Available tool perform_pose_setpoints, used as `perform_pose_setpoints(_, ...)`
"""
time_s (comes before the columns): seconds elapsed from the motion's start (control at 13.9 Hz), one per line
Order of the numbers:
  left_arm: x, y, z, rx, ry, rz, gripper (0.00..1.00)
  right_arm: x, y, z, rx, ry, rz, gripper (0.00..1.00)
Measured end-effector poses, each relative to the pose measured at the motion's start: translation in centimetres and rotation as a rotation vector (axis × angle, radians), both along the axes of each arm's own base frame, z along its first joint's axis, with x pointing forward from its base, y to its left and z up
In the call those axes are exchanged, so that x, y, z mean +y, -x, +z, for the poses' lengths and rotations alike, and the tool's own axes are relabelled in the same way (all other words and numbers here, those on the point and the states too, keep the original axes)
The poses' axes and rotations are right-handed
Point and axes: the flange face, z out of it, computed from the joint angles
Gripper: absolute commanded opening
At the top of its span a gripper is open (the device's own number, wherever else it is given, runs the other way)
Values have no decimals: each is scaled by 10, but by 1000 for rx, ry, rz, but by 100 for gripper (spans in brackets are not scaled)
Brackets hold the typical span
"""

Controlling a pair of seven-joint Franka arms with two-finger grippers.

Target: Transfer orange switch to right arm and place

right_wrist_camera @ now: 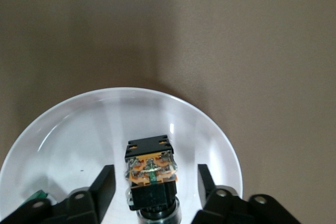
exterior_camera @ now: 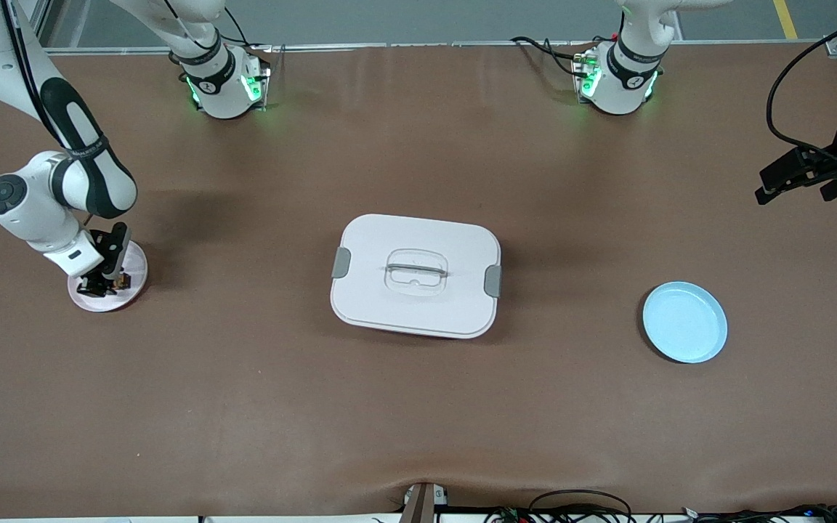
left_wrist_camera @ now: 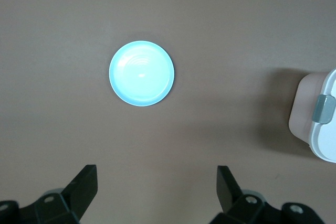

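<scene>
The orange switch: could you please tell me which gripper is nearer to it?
Right. The right gripper straddles the orange switch on the pink plate; the left gripper waits above the blue plate.
</scene>
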Motion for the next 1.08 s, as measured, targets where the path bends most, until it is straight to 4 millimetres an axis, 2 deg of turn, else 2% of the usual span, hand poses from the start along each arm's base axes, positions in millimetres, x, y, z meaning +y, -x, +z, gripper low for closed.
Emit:
perform_pose_setpoints(0.14, 0, 0, 0, 1, 0, 0, 100, -4, -11, 10, 65, -18, -25, 100)
perform_pose_setpoints(0.29, 0, 0, 0, 1, 0, 0, 100, -9, -24, 29, 101, -41, -76, 100)
perform_pose_setpoints(0.58, 0, 0, 0, 1, 0, 0, 100, -14, -32, 69, 163, -105, -161, 100)
perform_pose_setpoints(0.87, 0, 0, 0, 1, 0, 0, 100, -20, -52, 126, 218, -127, -229, 100)
perform_pose_setpoints(1.08, 0, 0, 0, 1, 0, 0, 100, -16, -58, 164, 199, -128, -347, 100)
